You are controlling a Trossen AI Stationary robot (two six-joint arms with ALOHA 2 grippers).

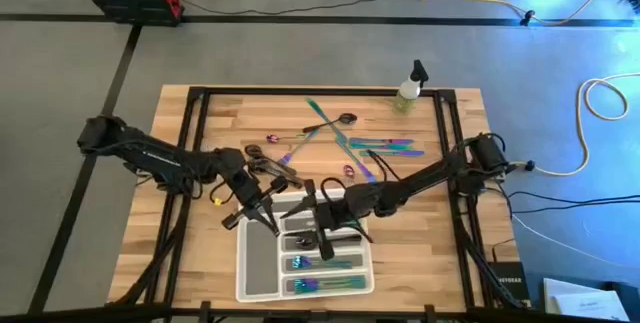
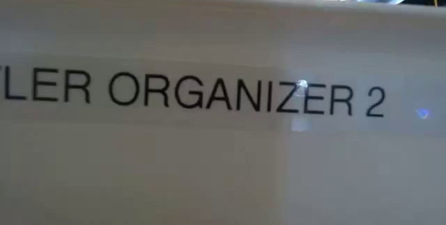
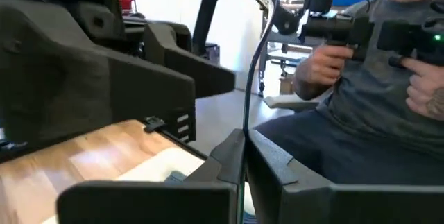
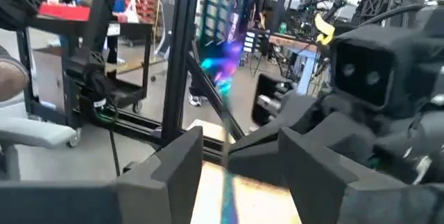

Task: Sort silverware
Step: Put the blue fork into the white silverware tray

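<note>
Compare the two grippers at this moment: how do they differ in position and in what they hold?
The left gripper hangs over the tray's empty long compartment, while the right gripper hangs over the short compartments that already hold silverware. The right gripper is open and holds nothing; the left gripper pinches an iridescent utensil standing upright. Both are above the tray.

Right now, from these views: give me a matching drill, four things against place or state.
1 spray bottle
2 tray
3 right gripper
4 left gripper

A over the tray's far left part
B by the far edge of the table
C open and holding nothing
D near edge of the table, sorted silverware inside

Pairs: 1-B, 2-D, 3-C, 4-A
</note>
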